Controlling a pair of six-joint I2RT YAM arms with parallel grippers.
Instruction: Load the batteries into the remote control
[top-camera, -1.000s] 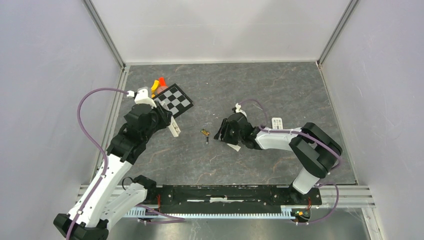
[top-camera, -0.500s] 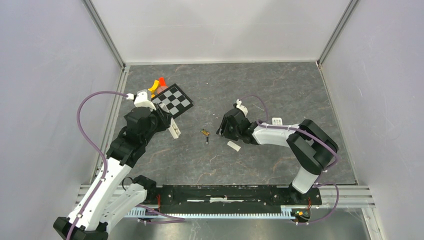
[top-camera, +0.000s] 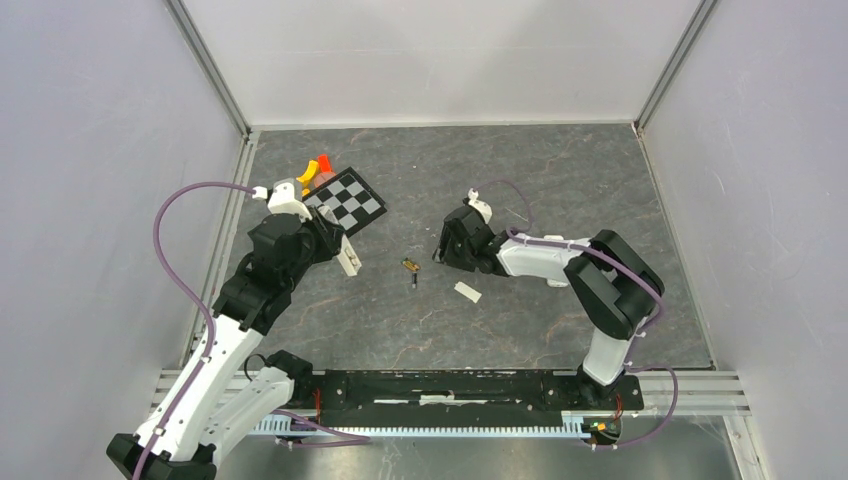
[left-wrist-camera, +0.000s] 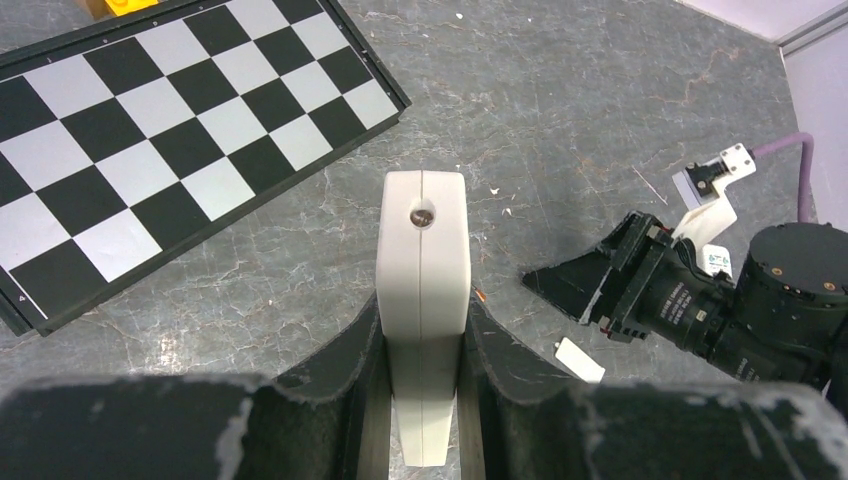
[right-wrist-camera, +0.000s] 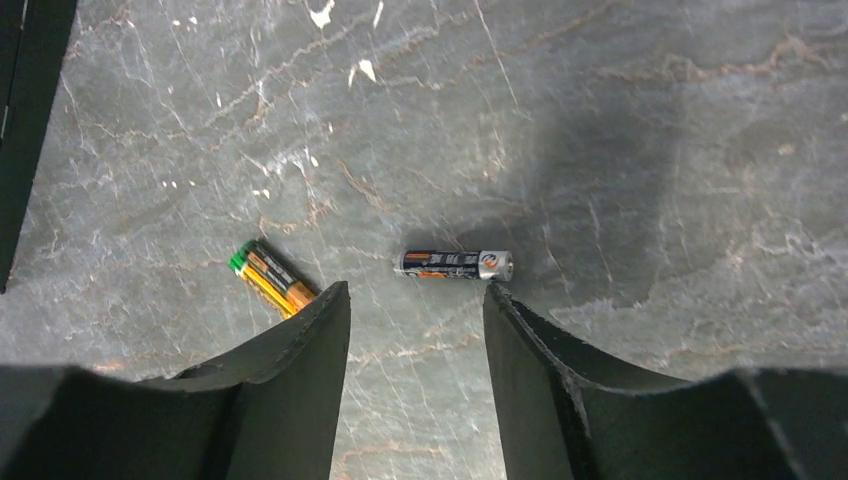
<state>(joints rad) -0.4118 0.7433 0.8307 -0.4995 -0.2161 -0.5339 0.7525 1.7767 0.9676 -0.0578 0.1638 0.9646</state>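
Observation:
My left gripper (top-camera: 345, 255) is shut on the white remote control (top-camera: 348, 258) and holds it on edge; in the left wrist view the remote (left-wrist-camera: 423, 250) stands between the fingers with a small hole in its top end. Two batteries lie on the table between the arms, one (top-camera: 409, 265) beside the other (top-camera: 415, 280). In the right wrist view a dark one with a silver end (right-wrist-camera: 455, 264) lies just ahead of my open, empty right gripper (right-wrist-camera: 415, 292), and a green, yellow and orange one (right-wrist-camera: 270, 277) lies by the left finger.
A small plain white strip (top-camera: 466, 291) lies on the table near the right gripper. A checkerboard (top-camera: 350, 197) lies at the back left with orange and red blocks (top-camera: 315, 168) beside it. Rails and walls bound the dark stone-patterned table.
My right gripper has moved slightly back toward the batteries. The left arm with the remote has hardly moved.

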